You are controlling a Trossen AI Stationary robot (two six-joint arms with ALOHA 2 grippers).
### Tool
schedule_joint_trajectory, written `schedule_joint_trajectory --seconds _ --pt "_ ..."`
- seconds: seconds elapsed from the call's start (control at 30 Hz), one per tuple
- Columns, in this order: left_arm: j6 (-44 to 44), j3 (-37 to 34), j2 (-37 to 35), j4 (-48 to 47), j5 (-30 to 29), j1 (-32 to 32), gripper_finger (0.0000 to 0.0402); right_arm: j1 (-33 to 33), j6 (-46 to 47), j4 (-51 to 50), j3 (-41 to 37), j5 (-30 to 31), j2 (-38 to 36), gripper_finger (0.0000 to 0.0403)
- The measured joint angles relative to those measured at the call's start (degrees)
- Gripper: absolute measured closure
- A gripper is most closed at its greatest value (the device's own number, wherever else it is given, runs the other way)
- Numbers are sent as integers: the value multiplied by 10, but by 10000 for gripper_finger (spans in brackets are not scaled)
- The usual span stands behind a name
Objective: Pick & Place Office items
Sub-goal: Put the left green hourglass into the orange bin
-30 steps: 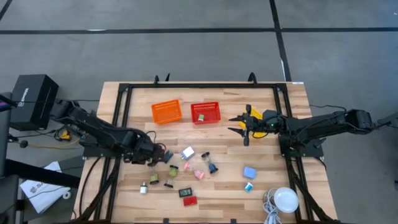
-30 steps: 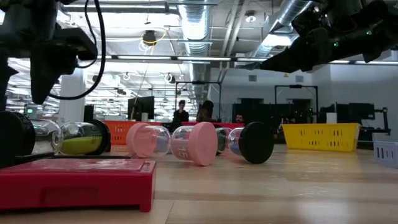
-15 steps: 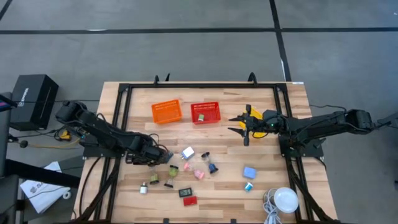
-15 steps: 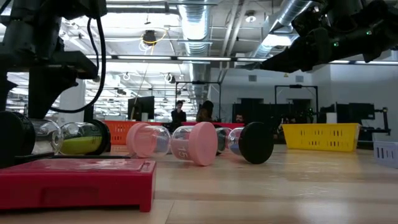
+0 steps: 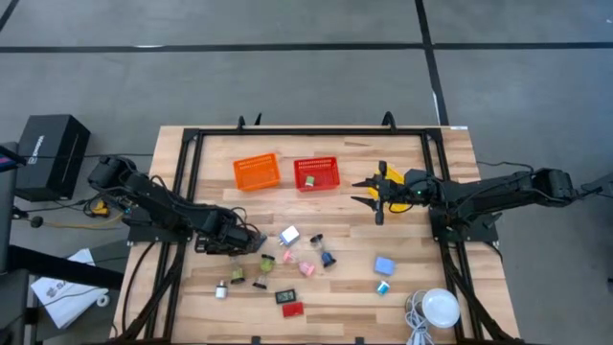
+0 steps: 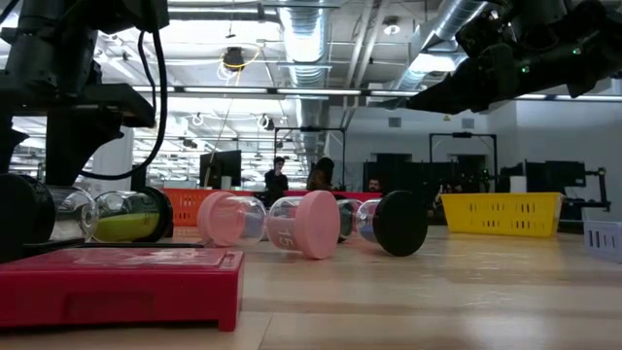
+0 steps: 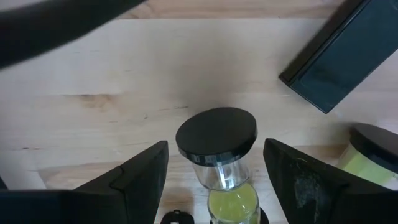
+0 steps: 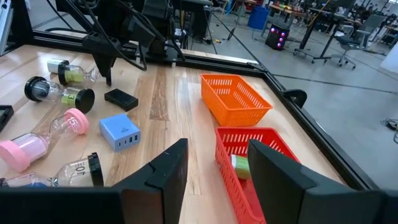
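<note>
The left tool (image 5: 257, 241) is held low over the tabletop (image 5: 345, 216), jaws spread wide on either side of a black-capped timer (image 7: 217, 155) with yellow filling; nothing is gripped. The right tool (image 5: 367, 191) is raised at the right of the red basket (image 5: 316, 173), jaws partly open and empty. The remaining items are scattered across the near middle of the tabletop, among them a pink timer (image 6: 267, 223) and a flat red block (image 6: 121, 282).
</note>
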Motion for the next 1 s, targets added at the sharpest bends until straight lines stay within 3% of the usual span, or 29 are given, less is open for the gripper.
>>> schedule_joint_trajectory --seconds 0.8,1.0 --pt "-17 -1 39 9 -16 -25 141 1 5 -2 0 0 0 244" --pt "-21 -1 56 14 -13 -25 160 1 5 -2 0 0 0 244"
